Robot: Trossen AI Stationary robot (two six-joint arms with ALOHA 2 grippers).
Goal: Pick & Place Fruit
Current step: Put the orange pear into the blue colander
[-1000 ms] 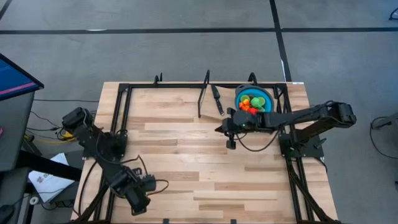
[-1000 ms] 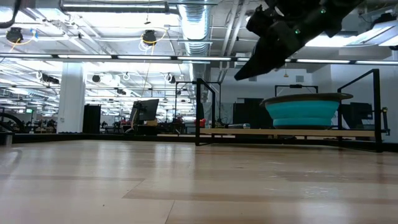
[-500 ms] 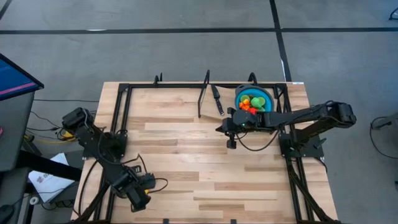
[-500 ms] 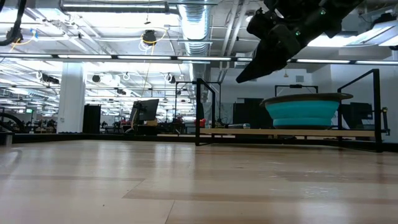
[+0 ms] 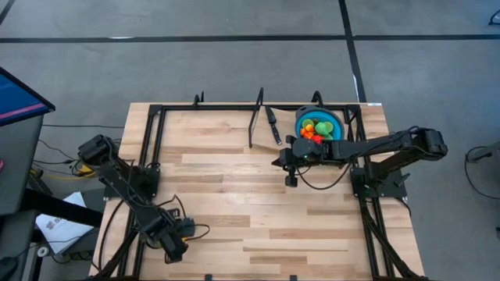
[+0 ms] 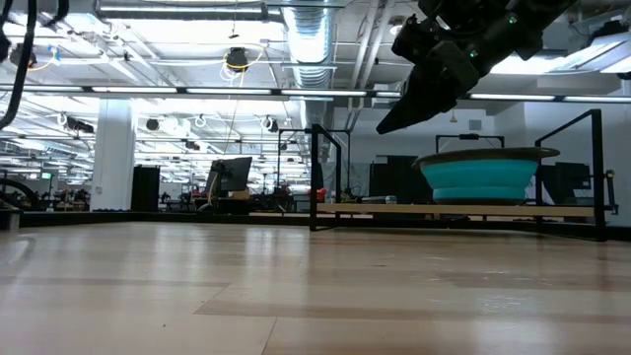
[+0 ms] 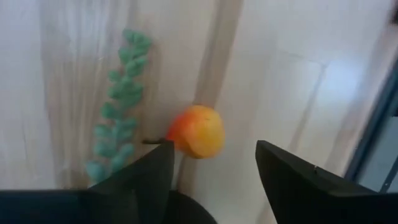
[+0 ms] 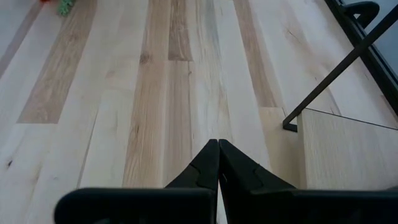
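While several small toy fruits (image 5: 314, 129) already lie in the round blue bowl (image 5: 334, 119) at the table's far right corner, one orange-yellow toy fruit (image 7: 198, 131) remains on the wooden table (image 5: 234, 203), beside a green leafy sprig (image 7: 118, 112). The left gripper (image 7: 211, 168) hovers over it with fingers spread and empty. The right gripper (image 8: 217, 163), closed and empty, hangs near the bowl. A black frame (image 5: 156, 133) borders the table; its centre lies open for transit.

We see our left claw (image 7: 211, 168) spread wide at the near left, while our right claw (image 8: 218, 163), pressed closed, reaches inward mid-air.
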